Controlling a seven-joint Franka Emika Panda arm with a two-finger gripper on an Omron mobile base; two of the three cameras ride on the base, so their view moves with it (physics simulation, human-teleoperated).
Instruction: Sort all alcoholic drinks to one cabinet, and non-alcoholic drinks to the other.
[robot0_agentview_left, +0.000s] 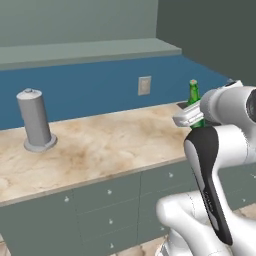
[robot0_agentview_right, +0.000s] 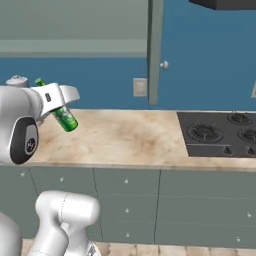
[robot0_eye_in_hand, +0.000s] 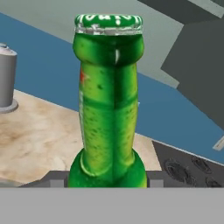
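My gripper (robot0_agentview_left: 191, 115) is shut on a slim green glass bottle (robot0_agentview_left: 193, 92), held in the air above the right part of the counter. From the right base camera the bottle (robot0_agentview_right: 66, 119) hangs tilted in the gripper (robot0_agentview_right: 54, 100), cap up and to the left. The hand camera looks along the bottle (robot0_eye_in_hand: 109, 109) to its green cap, with the fingertips (robot0_eye_in_hand: 57, 181) at its upper body. A grey-green wall cabinet (robot0_agentview_right: 75, 25) runs above the counter. One cabinet door (robot0_agentview_right: 155, 50) with a round pale knob stands open, seen edge-on.
A tall grey cylinder on a round base (robot0_agentview_left: 35, 120) stands at the counter's left. A black stove top (robot0_agentview_right: 220, 132) lies to the right. An outlet (robot0_agentview_left: 144, 85) sits on the blue wall. Drawer units (robot0_agentview_left: 110, 200) line the front below the marble counter (robot0_agentview_left: 100, 145).
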